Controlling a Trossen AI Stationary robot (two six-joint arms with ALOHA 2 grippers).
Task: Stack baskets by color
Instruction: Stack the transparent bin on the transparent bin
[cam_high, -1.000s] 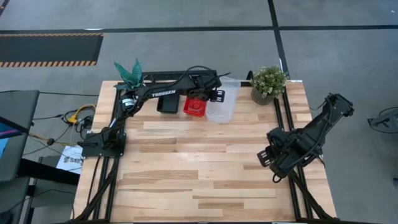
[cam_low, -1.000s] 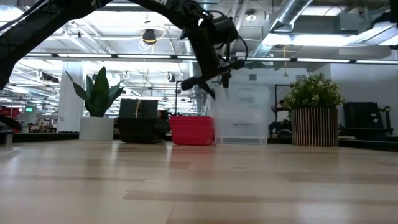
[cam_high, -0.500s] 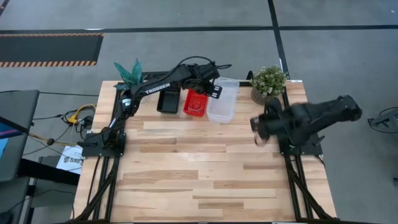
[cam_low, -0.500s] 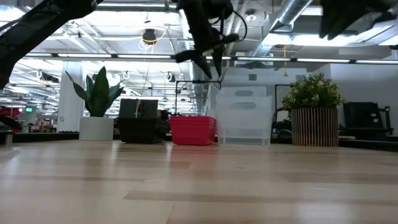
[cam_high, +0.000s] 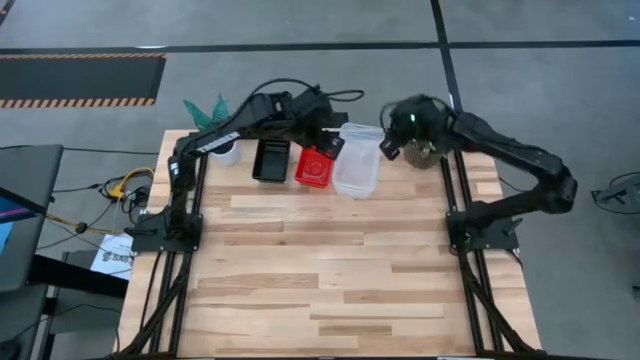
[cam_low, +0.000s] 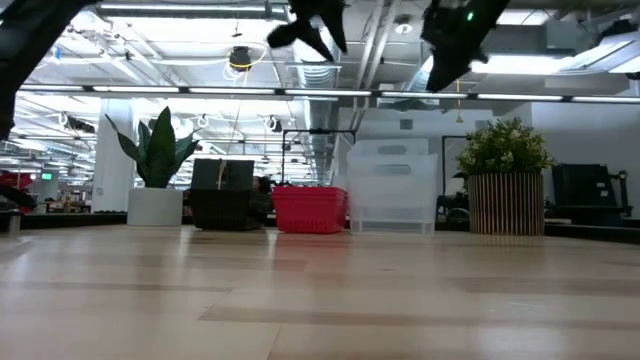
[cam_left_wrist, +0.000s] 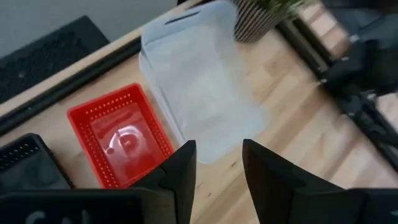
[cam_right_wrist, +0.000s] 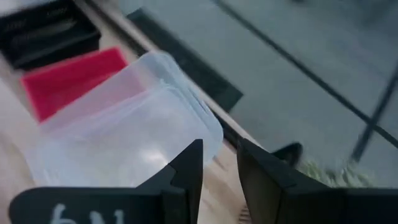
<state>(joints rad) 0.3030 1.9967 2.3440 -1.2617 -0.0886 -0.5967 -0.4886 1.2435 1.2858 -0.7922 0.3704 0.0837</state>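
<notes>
Hovering just right of the clear basket (cam_high: 357, 165), the right claw (cam_high: 388, 148) is parted and empty; the left claw (cam_high: 330, 148), likewise parted and empty, sits above the red basket (cam_high: 313, 166).

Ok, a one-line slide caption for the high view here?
Black basket, red basket and clear basket sit in a row at the table's far edge, left gripper and right gripper hovering above, both empty.

My fingers (cam_right_wrist: 186, 168): dark, slightly parted, nothing between them.
Clear basket (cam_right_wrist: 118, 134): just beyond them, on the table.
Red basket (cam_right_wrist: 65, 78): beside it.
Black basket (cam_right_wrist: 46, 31): farthest.
</notes>
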